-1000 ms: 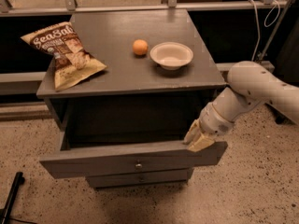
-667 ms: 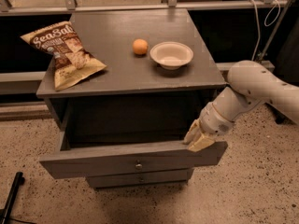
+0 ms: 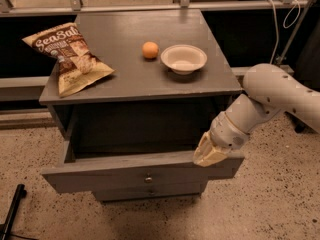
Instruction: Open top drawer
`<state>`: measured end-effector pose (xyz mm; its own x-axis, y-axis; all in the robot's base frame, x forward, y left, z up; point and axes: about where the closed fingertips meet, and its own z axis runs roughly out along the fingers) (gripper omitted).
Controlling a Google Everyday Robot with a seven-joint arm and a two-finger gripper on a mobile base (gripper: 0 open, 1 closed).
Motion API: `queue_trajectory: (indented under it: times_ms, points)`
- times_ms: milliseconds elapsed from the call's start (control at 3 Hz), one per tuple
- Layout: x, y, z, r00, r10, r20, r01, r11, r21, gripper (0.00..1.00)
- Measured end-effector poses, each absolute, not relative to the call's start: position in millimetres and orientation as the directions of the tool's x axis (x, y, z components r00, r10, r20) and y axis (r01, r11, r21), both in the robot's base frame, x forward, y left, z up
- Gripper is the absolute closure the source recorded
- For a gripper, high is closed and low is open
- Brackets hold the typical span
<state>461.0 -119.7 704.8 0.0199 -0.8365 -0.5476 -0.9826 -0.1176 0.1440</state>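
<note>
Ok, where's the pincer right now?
In the camera view, the pincer is low on the right, at the right end of the pulled-out top drawer, by the upper edge of its front, below the bowl.

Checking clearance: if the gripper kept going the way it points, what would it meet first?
The gripper, pointing down-left at the right end of the top drawer, would meet that drawer's front top edge first. It looks to be touching it, though depth is unclear.
</note>
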Motion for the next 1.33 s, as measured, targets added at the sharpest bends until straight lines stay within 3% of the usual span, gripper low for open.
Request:
queue_trajectory:
  times_ms: [1333]
  points:
    - [504, -149, 714, 0.041, -0.85, -0.524, -0.995, -0.081, 0.053, 1.0]
